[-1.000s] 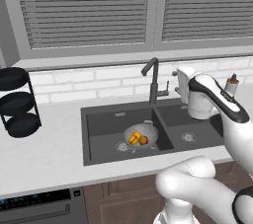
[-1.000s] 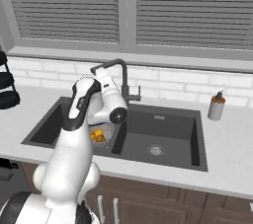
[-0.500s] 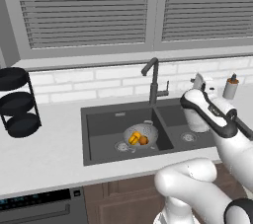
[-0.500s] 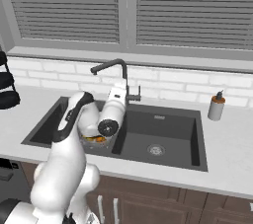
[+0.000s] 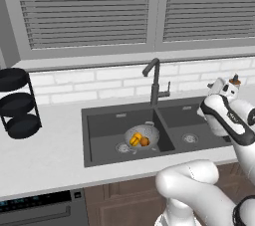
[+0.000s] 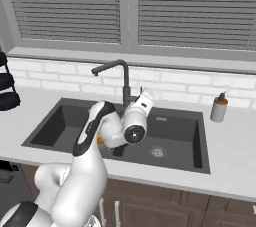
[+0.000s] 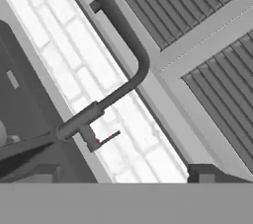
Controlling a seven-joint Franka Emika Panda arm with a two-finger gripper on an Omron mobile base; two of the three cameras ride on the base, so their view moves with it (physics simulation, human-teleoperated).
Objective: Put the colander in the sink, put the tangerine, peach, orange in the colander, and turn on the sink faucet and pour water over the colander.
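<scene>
Inside colander (image 5: 142, 136), fruit; hand view: faucet lever (image 7: 107, 137).

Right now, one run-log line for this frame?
colander: in left sink basin, fruit inside | faucet: no water | gripper: open, facing faucet lever

The sink (image 5: 99, 135) is a dark grey rectangular double-basin unit set in the counter, with a round drain in each basin. The colander (image 5: 142, 137), a silver-grey perforated metal bowl, sits upright in the left basin near the centre divider and holds orange and yellow fruit (image 5: 139, 140). The sink faucet (image 5: 155, 83), a tall dark gooseneck with a small side lever, stands behind the divider, its spout pointing left.
</scene>
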